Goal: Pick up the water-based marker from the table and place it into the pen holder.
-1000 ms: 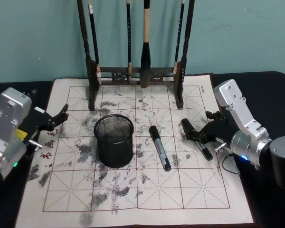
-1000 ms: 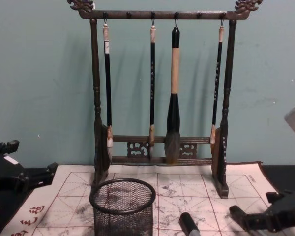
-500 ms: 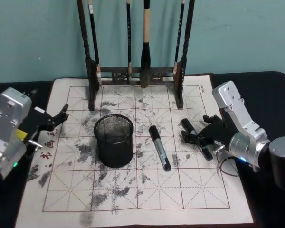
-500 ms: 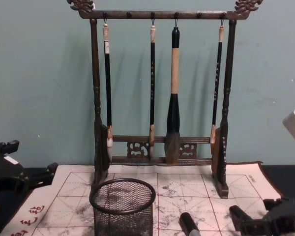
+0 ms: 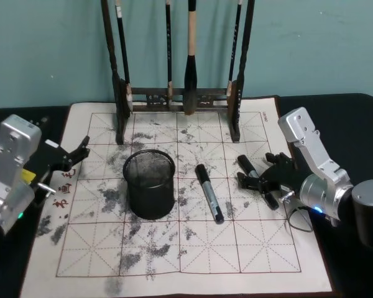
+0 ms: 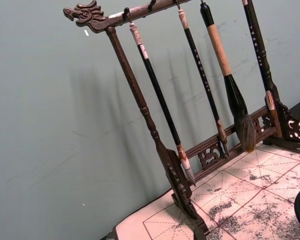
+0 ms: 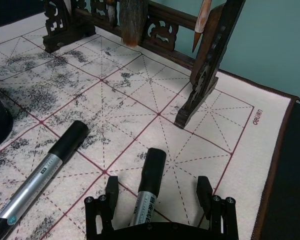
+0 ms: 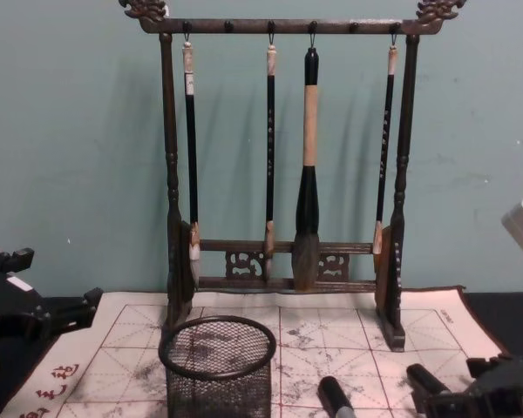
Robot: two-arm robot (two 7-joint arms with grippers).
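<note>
Since a second ago my right gripper (image 5: 256,175) has shifted slightly and come lower over the grey water-based marker with a black cap (image 7: 149,186). Its fingers (image 7: 111,190) stand apart, one on each side of the barrel, gripping nothing. That marker lies flat on the ink-stained white felt mat with a red grid (image 5: 236,248), right of centre. The round black wire-mesh pen holder (image 5: 150,200) stands upright left of centre, and I see bare mesh inside. A second black-capped grey marker (image 5: 209,192) lies between the holder and the gripper. The tall dark wooden brush rack (image 5: 174,94) with hanging brushes stands behind. My left gripper (image 5: 73,156) sits parked at the mat's left edge, as before.
</note>
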